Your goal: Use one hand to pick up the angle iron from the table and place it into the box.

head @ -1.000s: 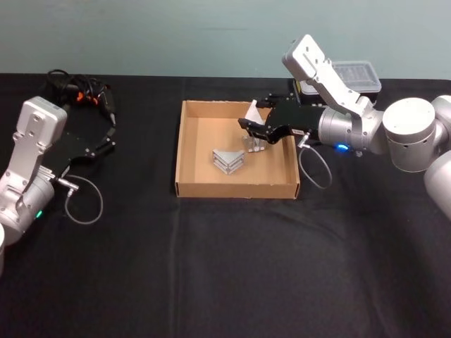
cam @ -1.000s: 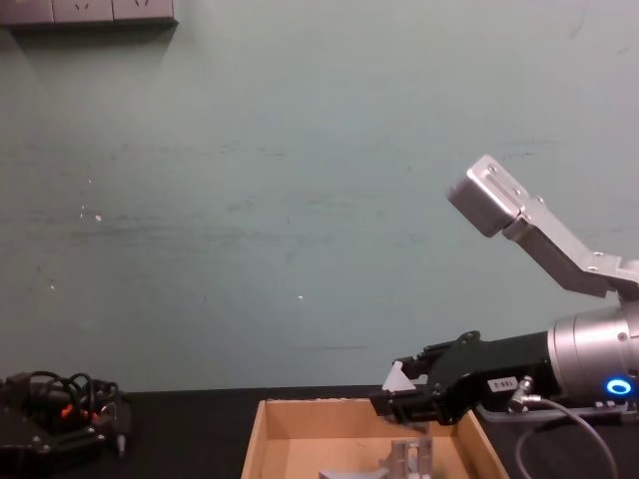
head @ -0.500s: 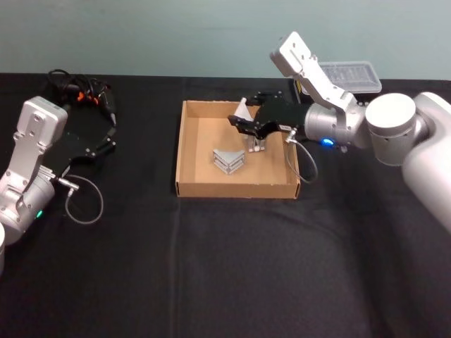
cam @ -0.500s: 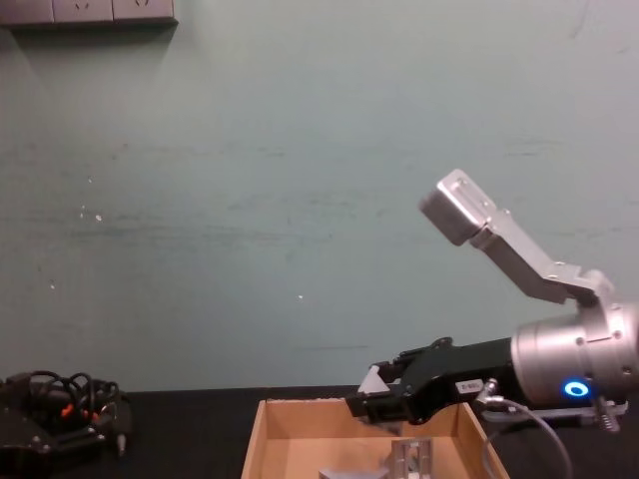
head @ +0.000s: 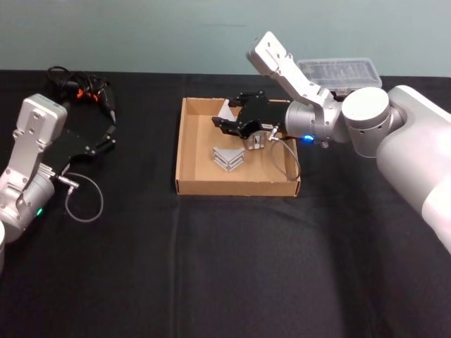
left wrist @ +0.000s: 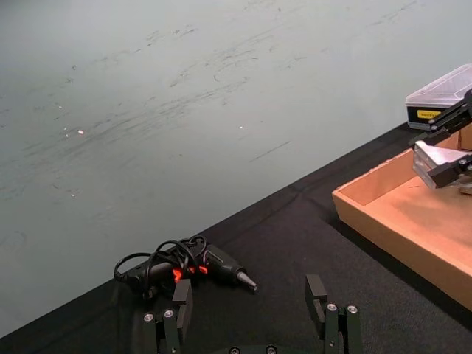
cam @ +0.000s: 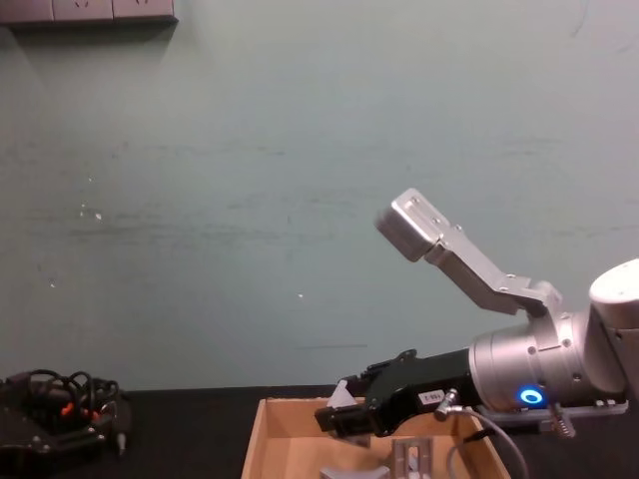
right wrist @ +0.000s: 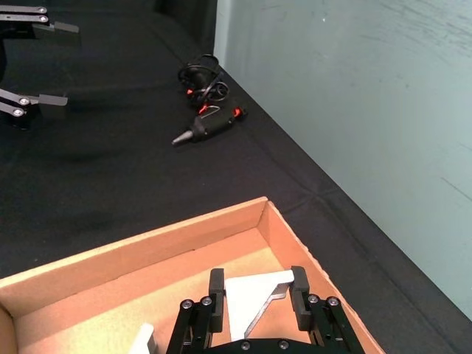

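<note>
Now at placing step — right gripper [head: 227, 121] clamped on angle iron [right wrist: 254, 297], held above box [head: 187, 158] near its far-left corner. I judged next move: lower, then release clear of brackets [head: 227, 159] already inside. Right wrist view showed fingers pinching piece — head view showed piece there too. Left gripper [left wrist: 253, 318] parked left over table [head: 232, 260], fingers apart.

Black tool with orange markings [head: 95, 96] and coiled black cord [head: 62, 77], lying on the far left of the tabletop. Small black case with clear plastic lid [head: 338, 71], far right, beyond the cardboard box. Teal wall [cam: 250, 200] behind; white outlet plates [cam: 85, 11] at its upper left.
</note>
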Robot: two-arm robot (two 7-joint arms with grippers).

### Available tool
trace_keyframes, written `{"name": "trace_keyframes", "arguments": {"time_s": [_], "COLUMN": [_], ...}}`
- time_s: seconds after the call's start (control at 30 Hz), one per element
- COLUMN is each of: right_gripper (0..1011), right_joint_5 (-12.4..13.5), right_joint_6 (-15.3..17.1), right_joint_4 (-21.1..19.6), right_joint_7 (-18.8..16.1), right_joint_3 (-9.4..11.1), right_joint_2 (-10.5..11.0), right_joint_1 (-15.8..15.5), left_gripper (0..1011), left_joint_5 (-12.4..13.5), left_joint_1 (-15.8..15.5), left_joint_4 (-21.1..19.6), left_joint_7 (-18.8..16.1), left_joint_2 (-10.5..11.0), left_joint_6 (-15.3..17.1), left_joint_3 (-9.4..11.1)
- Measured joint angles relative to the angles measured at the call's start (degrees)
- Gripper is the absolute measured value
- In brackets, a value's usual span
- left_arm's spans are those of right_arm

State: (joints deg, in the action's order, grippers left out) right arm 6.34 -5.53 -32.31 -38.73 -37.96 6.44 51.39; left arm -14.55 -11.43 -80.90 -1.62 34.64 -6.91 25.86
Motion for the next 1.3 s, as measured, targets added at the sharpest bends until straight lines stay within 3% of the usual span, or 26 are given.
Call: {"name": "trace_keyframes", "arguments": {"time_s": [0.27, 0.53, 0.57, 0.7, 0.83, 1.07, 1.3], "right_gripper": [560, 772, 836, 935, 1003, 1000, 1000], "right_joint_5": [-1.21, -2.23, -2.29, -2.36, -2.16, -1.06, -0.12], "right_joint_6": [-0.61, -0.80, -0.80, -0.32, 0.76, 2.78, 4.30], "right_joint_4": [2.34, 2.88, 2.75, 0.63, -3.20, -12.67, -29.57], "right_joint_7": [-0.41, -1.25, -1.28, -1.16, -0.59, 1.71, 8.20], "right_joint_3": [0.33, 0.97, 1.09, 1.84, 2.82, 4.56, 8.00], "right_joint_2": [-1.38, -1.80, -1.77, -1.12, 0.17, 3.29, 9.18], "right_joint_1": [0.86, 0.93, 0.83, -0.20, -1.94, -6.40, -15.17], "left_gripper": [1000, 1000, 1000, 1000, 1000, 1000, 1000], "left_joint_5": [0.00, 0.00, 0.00, 0.00, 0.00, 0.00, 0.00], "left_joint_1": [0.00, 0.00, 0.00, 0.00, 0.00, 0.00, 0.00], "left_joint_4": [0.00, 0.00, 0.00, 0.00, 0.00, 0.00, 0.00], "left_joint_7": [0.00, 0.00, 0.00, 0.00, 0.00, 0.00, 0.00], "left_joint_2": [0.00, 0.00, 0.00, 0.00, 0.00, 0.00, 0.00], "left_joint_6": [0.00, 0.00, 0.00, 0.00, 0.00, 0.00, 0.00], "left_joint_3": [0.00, 0.00, 0.00, 0.00, 0.00, 0.00, 0.00]}}
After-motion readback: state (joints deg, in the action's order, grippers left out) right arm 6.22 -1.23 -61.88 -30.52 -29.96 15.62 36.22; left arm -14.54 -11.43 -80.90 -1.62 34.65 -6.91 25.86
